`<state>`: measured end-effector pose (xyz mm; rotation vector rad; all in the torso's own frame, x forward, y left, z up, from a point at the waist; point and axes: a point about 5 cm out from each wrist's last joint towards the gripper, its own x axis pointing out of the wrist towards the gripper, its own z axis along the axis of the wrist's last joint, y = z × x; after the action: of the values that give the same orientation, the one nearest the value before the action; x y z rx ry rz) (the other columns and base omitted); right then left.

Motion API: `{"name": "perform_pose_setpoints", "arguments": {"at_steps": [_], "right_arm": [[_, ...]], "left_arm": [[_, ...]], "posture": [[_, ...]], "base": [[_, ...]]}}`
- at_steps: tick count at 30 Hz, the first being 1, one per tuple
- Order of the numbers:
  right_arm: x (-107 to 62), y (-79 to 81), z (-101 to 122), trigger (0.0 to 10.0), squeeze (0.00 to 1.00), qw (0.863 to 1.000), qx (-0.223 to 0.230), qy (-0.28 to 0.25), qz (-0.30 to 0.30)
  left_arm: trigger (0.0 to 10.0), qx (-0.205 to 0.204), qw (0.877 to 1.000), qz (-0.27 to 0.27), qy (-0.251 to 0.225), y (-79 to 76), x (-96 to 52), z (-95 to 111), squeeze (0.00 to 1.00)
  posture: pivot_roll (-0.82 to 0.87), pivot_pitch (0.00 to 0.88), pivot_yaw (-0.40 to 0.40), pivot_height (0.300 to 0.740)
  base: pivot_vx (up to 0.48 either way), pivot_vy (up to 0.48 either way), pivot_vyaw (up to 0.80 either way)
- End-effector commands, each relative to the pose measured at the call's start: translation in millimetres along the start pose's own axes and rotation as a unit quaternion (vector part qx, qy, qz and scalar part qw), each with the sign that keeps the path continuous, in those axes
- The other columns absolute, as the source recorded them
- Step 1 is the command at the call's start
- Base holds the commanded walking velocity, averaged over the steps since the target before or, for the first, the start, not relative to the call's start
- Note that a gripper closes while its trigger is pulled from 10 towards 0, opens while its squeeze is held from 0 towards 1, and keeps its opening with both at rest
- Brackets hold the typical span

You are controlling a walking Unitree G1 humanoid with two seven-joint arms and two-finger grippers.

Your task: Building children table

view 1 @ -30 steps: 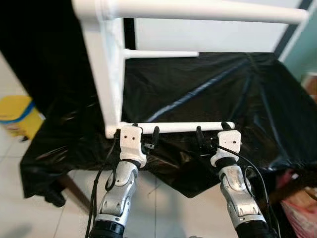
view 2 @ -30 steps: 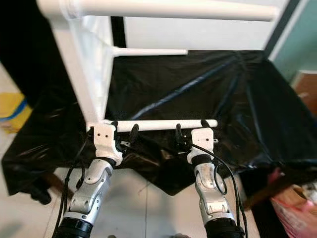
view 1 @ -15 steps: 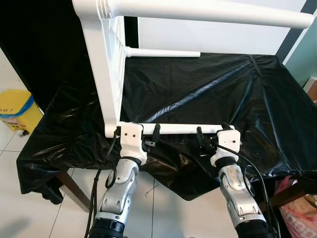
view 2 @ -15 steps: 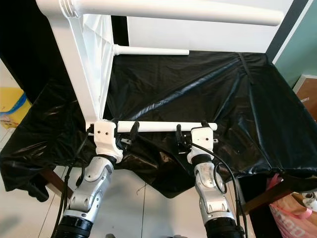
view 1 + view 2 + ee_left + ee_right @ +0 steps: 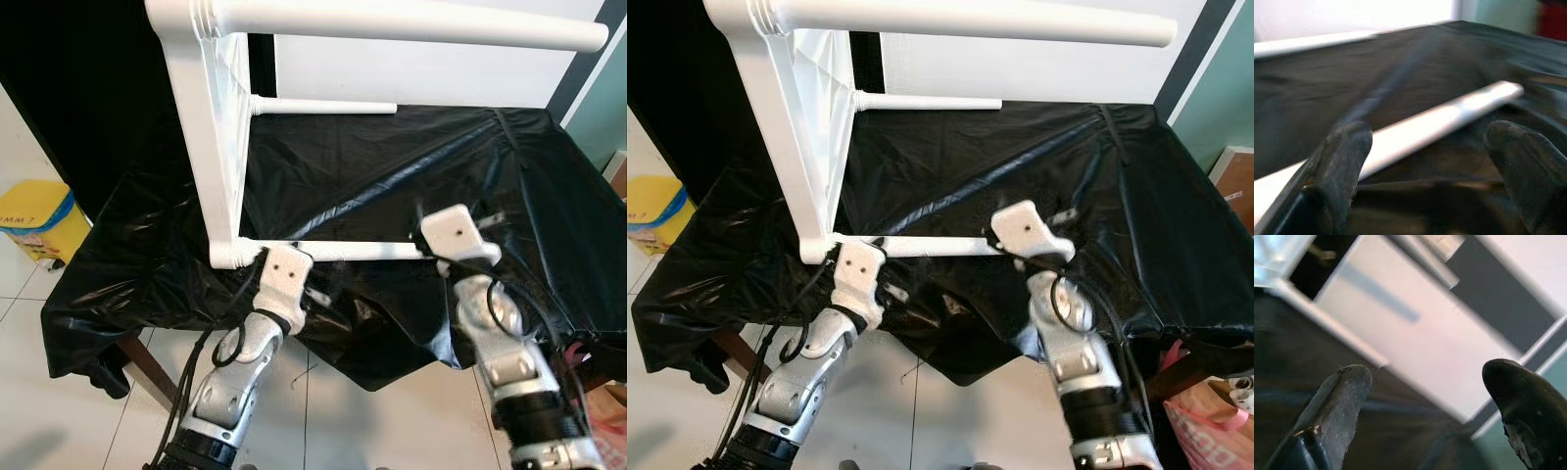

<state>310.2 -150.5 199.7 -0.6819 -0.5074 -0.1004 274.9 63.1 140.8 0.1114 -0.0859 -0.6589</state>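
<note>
Scene: a white children's table [image 5: 211, 147] lies tipped on its side on a larger surface covered with a black plastic sheet [image 5: 392, 176].
Table legs: four white legs [image 5: 323, 253] run level, pointing toward the robot's right; two are high, two low.
Nearest leg: it lies low near the front edge of the sheet, its free end just beside the right wrist.
Table top: it stands on edge at the left side of the sheet, close to the left border.
Left gripper [image 5: 1435, 171]: its two black fingers [image 5: 1342, 161] are spread wide, both on the near side of the nearest leg; the leg runs across beyond their tips, and contact cannot be told.
Right gripper [image 5: 1435, 406]: lifted above the free end of the nearest leg, fingers [image 5: 1520, 401] spread wide with nothing between them, pointing toward a pale wall.
Open room: bare black sheet stretches to the right and behind the nearest leg.
Front edge: the sheet hangs over the front edge in folds, above a tiled floor [image 5: 29, 392].
Left of the sheet: a yellow bin [image 5: 39, 220] stands on the floor.
</note>
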Motion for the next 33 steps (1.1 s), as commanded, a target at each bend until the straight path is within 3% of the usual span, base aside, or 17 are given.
{"name": "perform_pose_setpoints", "arguments": {"at_steps": [1,4,8,12,13,17,33], "right_arm": [[8.4,-1.7,15,10.0,0.0,0.998,-0.04,-0.038,-0.013],[11.6,-1.8,20,10.0,0.0,0.997,-0.056,-0.053,-0.018],[39.0,1.9,49,10.0,0.0,0.985,-0.114,-0.119,-0.041],[47.2,0.0,57,10.0,0.0,0.981,-0.127,-0.136,-0.06],[55.8,-4.6,63,10.0,0.0,0.972,-0.15,-0.158,-0.087],[61.7,-10.1,66,10.0,0.0,0.958,-0.185,-0.183,-0.118],[86.4,-15.7,82,10.0,0.0,0.935,-0.215,-0.246,-0.137]], "left_arm": [[10.0,0.008,0.999,-0.034,0.004,-6.7,4.8,4,0.0],[10.0,0.005,0.999,-0.035,0.006,-6.9,5.4,5,0.0],[10.0,0.007,0.999,-0.034,0.015,-3.6,10.9,6,0.0],[10.0,0.005,0.999,-0.035,0.015,-2.8,13.3,7,0.0],[10.0,0.005,0.999,-0.037,0.013,-1.8,15.6,8,0.0],[10.0,0.007,0.999,-0.038,0.012,-0.9,17.9,10,0.0],[10.0,0.007,1.0,-0.022,0.011,5.1,31.7,11,0.0]], "posture": [[-0.13,0.053,-0.008,0.74],[-0.13,0.053,-0.008,0.74],[-0.14,0.054,0.004,0.74],[-0.15,0.052,0.003,0.74],[-0.15,0.052,0.001,0.74],[-0.15,0.051,-0.003,0.74],[-0.2,0.047,-0.001,0.74]], "base": [[0.0,0.0,0.0],[0.0,0.0,0.0],[0.0,0.0,0.0],[0.0,0.0,0.0],[0.0,0.0,0.0],[0.0,0.0,0.0],[0.0,0.0,0.0]]}}
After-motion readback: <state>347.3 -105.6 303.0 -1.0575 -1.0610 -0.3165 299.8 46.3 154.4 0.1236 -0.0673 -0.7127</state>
